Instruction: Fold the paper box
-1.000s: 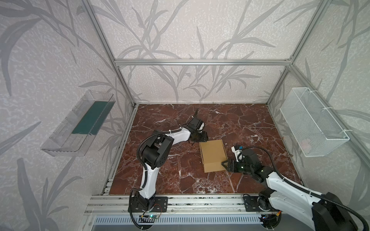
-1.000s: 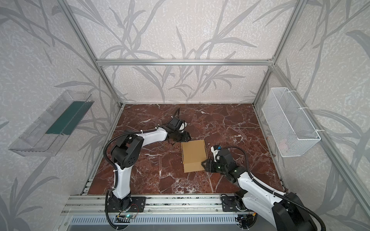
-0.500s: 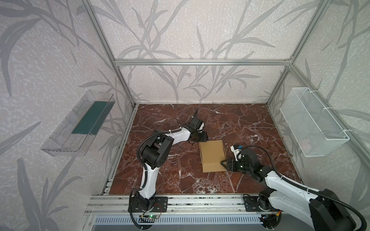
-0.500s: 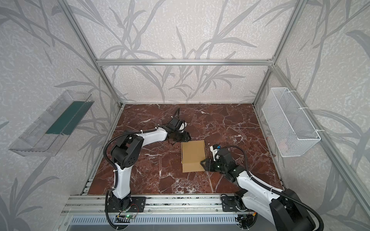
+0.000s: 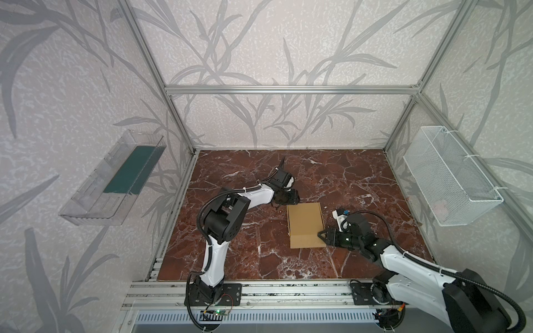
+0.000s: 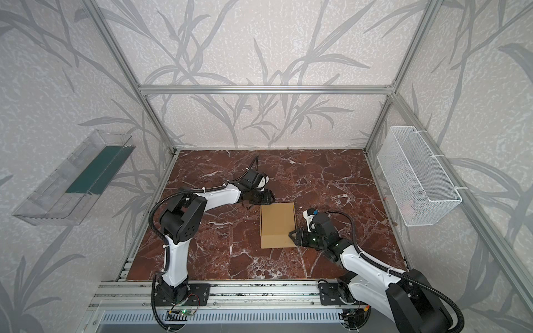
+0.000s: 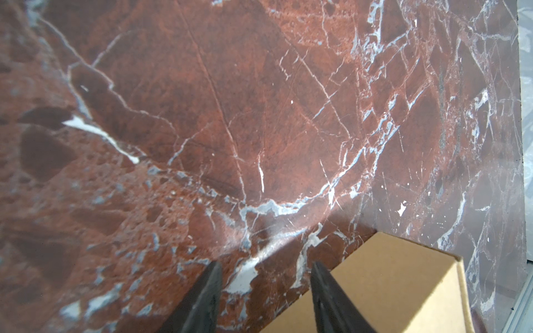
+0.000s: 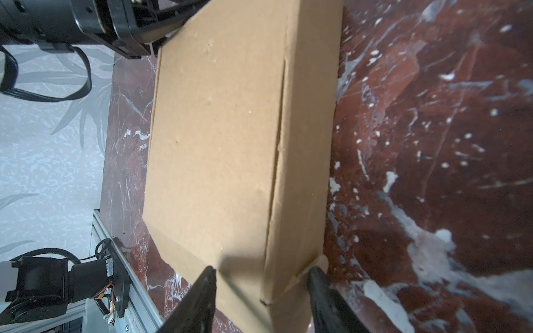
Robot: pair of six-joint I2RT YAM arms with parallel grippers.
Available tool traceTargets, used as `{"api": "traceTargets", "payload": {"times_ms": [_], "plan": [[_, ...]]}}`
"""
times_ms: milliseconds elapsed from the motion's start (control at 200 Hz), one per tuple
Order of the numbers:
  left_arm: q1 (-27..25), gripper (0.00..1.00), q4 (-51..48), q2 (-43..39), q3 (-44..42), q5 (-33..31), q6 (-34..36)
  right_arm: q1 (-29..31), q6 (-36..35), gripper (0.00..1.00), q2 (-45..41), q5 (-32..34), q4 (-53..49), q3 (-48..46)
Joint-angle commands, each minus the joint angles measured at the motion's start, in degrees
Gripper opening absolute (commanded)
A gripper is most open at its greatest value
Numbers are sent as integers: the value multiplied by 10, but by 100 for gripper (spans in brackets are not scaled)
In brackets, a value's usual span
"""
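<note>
The left arm (image 5: 256, 196) reaches forward and low, its left gripper (image 7: 264, 288) tilted down, jaws parted around nothing. The right arm (image 5: 403, 259) stretches inward, its right gripper (image 8: 261, 285) low, jaws similarly apart.

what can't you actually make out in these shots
- Inside of the paper box: hidden in every view by its top panel.
- Whether the right gripper grips: in the right wrist view its fingers straddle the box's corner, but blur and the picture's edge hide any contact.
- Tips of the left gripper in both top views: covered by its own wrist.
- Contents of the wire basket: too small behind the mesh in both top views.
</note>
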Motion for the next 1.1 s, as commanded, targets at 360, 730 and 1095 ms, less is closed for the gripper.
{"api": "traceTargets", "payload": {"times_ms": [360,730,1095], "plan": [[-7,53,-75,42,-57,12,-15,17,24,51,13,-6,24,6],[5,53,-68,14,-78,6,-30,51,51,56,-133,92,-132,2],[8,53,-56,5,-100,2,-55,144,43,63,-137,163,-155,-7]]}}
